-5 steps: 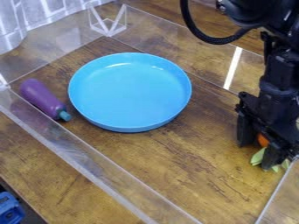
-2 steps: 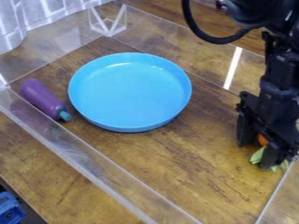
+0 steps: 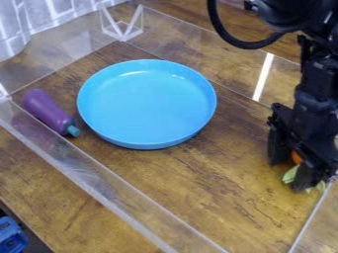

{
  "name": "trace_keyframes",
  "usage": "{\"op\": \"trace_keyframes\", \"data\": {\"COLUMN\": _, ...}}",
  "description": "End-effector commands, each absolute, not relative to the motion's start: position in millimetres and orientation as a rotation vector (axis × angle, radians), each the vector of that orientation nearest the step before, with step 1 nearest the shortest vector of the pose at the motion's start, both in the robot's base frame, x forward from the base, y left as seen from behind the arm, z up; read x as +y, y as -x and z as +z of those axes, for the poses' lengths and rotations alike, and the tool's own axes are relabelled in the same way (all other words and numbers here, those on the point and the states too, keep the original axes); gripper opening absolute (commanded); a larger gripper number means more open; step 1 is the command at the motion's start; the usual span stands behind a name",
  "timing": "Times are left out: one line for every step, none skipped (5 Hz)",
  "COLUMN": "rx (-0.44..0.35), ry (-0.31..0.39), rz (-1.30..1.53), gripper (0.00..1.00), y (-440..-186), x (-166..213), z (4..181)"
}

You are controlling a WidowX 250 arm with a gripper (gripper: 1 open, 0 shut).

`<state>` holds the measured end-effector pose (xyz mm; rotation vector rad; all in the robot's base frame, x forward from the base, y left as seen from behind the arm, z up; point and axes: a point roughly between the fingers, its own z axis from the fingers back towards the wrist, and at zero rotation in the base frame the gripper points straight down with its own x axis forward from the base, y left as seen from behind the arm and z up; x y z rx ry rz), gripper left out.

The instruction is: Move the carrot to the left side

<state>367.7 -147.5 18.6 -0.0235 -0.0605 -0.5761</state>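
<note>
The carrot (image 3: 298,169) lies at the right edge of the wooden table. Only a bit of orange body and its pale green leafy top show under the gripper. My black gripper (image 3: 303,163) stands straight down over it, fingers on either side of the carrot and low at the table. The frames do not show whether the jaws are closed on it.
A large blue plate (image 3: 146,102) sits in the middle. A purple toy eggplant (image 3: 49,111) with a teal stem lies at the left, next to the clear plastic wall (image 3: 79,168) that rims the table. A clear stand (image 3: 123,22) is at the back.
</note>
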Motion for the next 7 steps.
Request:
{"op": "trace_keyframes", "data": {"rx": -0.031, "ry": 0.015, "rz": -0.586, "gripper": 0.0, "y": -367.4, "x": -139.6, "z": 9.7}}
{"op": "trace_keyframes", "data": {"rx": -0.025, "ry": 0.011, "rz": -0.595, "gripper": 0.0, "y": -367.3, "x": -138.8, "z": 10.2}}
{"op": "trace_keyframes", "data": {"rx": -0.02, "ry": 0.006, "rz": -0.605, "gripper": 0.0, "y": -367.3, "x": -138.0, "z": 10.6}}
{"op": "trace_keyframes", "data": {"rx": -0.014, "ry": 0.002, "rz": -0.614, "gripper": 0.0, "y": -367.2, "x": -137.1, "z": 11.3}}
{"op": "trace_keyframes", "data": {"rx": -0.008, "ry": -0.002, "rz": -0.621, "gripper": 0.0, "y": -367.1, "x": -136.1, "z": 12.0}}
{"op": "trace_keyframes", "data": {"rx": -0.001, "ry": -0.006, "rz": -0.629, "gripper": 0.0, "y": -366.8, "x": -135.0, "z": 12.6}}
{"op": "trace_keyframes", "data": {"rx": 0.005, "ry": -0.01, "rz": -0.636, "gripper": 0.0, "y": -366.5, "x": -133.8, "z": 13.2}}
